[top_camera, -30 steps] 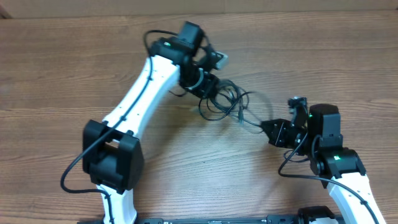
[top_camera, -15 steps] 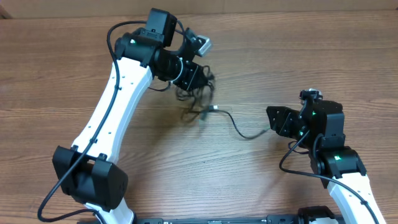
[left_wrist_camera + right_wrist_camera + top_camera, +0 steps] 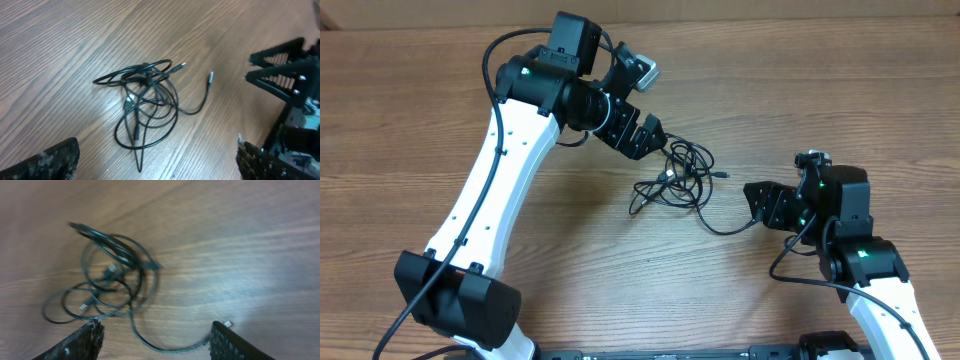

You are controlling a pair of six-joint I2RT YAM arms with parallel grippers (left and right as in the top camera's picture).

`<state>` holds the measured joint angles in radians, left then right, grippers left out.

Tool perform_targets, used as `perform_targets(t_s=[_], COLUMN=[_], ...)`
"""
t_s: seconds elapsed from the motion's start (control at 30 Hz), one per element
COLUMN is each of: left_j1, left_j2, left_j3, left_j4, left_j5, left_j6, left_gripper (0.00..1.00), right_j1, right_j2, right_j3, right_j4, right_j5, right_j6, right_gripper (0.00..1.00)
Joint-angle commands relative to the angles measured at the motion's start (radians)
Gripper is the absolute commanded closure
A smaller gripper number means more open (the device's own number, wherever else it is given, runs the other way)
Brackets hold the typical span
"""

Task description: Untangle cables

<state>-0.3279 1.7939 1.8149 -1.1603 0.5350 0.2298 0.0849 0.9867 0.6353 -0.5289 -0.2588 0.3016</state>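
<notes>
Both the left hand and the right hand gape wide beside the tangled cables.

Wood-grain table, black cables — tangled loops, lying on it

Light brown wood-grain tabletop with fine streaks

Cables bunched in loops on table; left gripper jaws wide apart
</notes>
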Motion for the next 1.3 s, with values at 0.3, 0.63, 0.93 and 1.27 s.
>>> perform_targets(t_s=[0.3,0.63,0.93,1.27], left_j1=[-0.041,-0.146,-0.19,-0.115], left_j2=[0.18,0.385,0.497,0.381], left_j3=[0.005,0.005,0.006,0.119], left_j4=[0.126,0.325,0.447,0.539], left_j5=[-0.034,0.186,0.113,0.109], left_j6=[-0.339,-0.904,-1.083,-0.872], left_gripper=[0.0,0.0,0.35,0.93], right_j1=[-0.001,-0.001,-0.001,-0.001], right_j2=[-0.008,-0.008,-0.008,-0.008], right_j3=[0.012,0.012,0.012,0.012], right_j4=[-0.102,-0.103,-0.107,-0.108], right_j5=[0.187,0.187,0.187,0.187], right_j6=[-0.01,-0.011,-0.011,-0.011], right_gripper=[0.25,0.24,0.23,0.23])
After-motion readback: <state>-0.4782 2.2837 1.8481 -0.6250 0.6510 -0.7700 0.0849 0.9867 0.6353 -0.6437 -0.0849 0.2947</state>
